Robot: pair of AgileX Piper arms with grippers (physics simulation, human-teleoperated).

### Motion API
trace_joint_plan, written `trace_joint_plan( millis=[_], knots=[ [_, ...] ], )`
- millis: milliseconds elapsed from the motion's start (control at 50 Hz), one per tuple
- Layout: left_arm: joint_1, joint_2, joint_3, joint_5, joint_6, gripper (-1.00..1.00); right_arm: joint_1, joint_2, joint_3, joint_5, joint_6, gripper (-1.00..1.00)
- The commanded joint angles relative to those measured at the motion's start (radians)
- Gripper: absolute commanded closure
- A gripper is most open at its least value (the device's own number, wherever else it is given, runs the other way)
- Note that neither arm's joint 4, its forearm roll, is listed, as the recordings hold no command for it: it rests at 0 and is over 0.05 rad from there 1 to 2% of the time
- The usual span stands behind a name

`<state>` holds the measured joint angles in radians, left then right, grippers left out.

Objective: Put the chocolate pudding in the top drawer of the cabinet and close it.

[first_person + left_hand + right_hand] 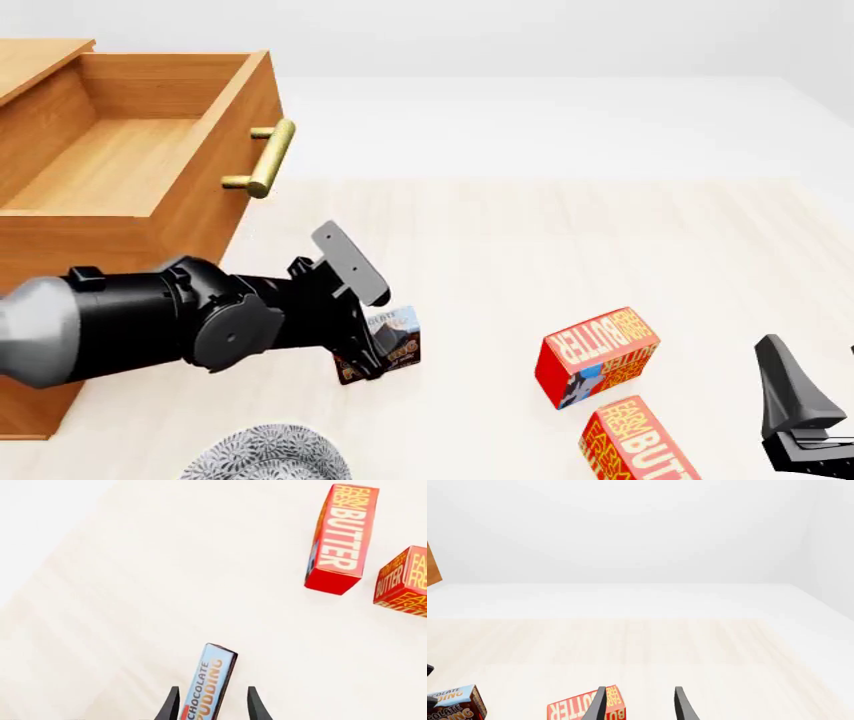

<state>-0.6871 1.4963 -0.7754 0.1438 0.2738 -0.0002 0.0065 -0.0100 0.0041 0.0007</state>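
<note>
A pale wood-grain counter (534, 250) carries a tall wooden cabinet (80, 260) at nine o'clock, two red butter boxes (597, 357) at four o'clock, and a patterned dish (260, 455) at six o'clock.

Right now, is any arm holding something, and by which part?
The left gripper holds nothing; its jaws are open at the chocolate pudding. The right gripper holds nothing; its jaws are open.
</note>
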Motion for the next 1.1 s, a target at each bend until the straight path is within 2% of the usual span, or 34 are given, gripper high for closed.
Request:
trace_joint_plan(
  millis=[20,220,580,860,1100],
  knots=[
    [0.009,0.007,0.007,-0.009,-0.004,-1.00,0.000,0.000,0.000,0.000,0.000,-1.00],
    [0.013,0.008,0.011,-0.011,-0.004,-1.00,0.000,0.000,0.000,0.000,0.000,-1.00],
    [0.074,0.042,0.020,-0.038,0.011,-1.00,0.000,0.000,0.000,0.000,0.000,-1.00],
    [0.061,0.058,0.026,-0.057,0.008,-1.00,0.000,0.000,0.000,0.000,0.000,-1.00],
    [0.043,0.091,0.031,-0.078,-0.022,-1.00,0.000,0.000,0.000,0.000,0.000,-1.00]
  ],
)
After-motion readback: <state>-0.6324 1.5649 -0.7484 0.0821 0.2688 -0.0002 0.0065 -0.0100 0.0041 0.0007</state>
